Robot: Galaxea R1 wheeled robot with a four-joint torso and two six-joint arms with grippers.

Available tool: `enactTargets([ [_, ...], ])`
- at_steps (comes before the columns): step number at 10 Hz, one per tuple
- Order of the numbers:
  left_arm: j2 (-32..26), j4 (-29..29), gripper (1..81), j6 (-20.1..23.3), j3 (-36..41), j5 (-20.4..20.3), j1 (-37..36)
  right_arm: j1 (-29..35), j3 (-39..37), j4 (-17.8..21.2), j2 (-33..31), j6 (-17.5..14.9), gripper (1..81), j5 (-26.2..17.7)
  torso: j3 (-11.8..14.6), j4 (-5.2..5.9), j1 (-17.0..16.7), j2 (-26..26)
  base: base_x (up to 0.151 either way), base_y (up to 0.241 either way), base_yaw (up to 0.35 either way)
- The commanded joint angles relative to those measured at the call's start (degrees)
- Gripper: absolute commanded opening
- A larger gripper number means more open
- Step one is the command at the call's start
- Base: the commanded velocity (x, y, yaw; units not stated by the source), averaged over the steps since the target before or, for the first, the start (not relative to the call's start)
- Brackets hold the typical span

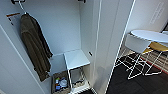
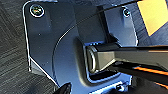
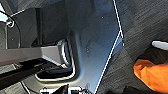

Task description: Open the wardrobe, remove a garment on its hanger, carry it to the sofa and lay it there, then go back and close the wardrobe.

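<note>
The wardrobe (image 1: 62, 25) stands open in front of me in the head view, showing its white interior, with its right door (image 1: 110, 50) swung out. Bright orange fabric shows in the right wrist view over the dark carpet, with a white piece (image 3: 160, 45) just beside it. I cannot tell whether anything holds it. A flat yellow-orange patch (image 2: 152, 15) shows in the left wrist view, and I cannot tell what it is.
A dark olive-green jacket (image 1: 33, 47) hangs on a white hanger (image 1: 22, 7) at the wardrobe's left. Inside are a white shelf (image 1: 76, 58) and a basket (image 1: 60, 82) with small items. A white round table (image 1: 150, 35) and yellow-seated wire chairs (image 1: 157, 47) stand right of the door.
</note>
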Motion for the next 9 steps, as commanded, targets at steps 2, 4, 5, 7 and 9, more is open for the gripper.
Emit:
enactTargets([
  [2, -0.3, 0.7, 81.1, 0.3, 0.2, 2.0, -1.5, 0.6, -0.1, -0.1, -0.2, -0.2, 81.1, -3.5, 0.0, 0.0, 0.0, 0.0, 0.0, 0.0, 0.281],
  [4, -0.3, 0.7, 81.1, 0.3, 0.2, 1.9, -1.5, 0.6, -0.1, -0.1, -0.2, -0.2, 81.1, -3.5, 0.0, 0.0, 0.0, 0.0, 0.0, 0.0, 0.278],
  [5, -0.3, 0.7, 81.1, 0.3, 0.2, 1.9, -1.4, 0.5, -0.1, -0.1, -0.2, -0.3, 81.1, -3.5, 0.0, 0.0, 0.0, 0.0, 0.0, 0.0, 0.281],
  [7, -0.3, 0.7, 81.1, 0.3, 0.2, 1.9, -1.4, 0.6, -0.1, -0.1, -0.2, -0.3, 81.1, -3.5, 0.0, 0.0, 0.0, 0.0, 0.0, 0.0, 0.261],
  [9, -0.3, 0.7, 81.1, 0.3, 0.2, 1.9, -1.4, 0.5, -0.2, -0.1, -0.2, -0.3, 81.1, -3.5, 0.0, 0.0, 0.0, 0.0, 0.0, 0.0, 0.254],
])
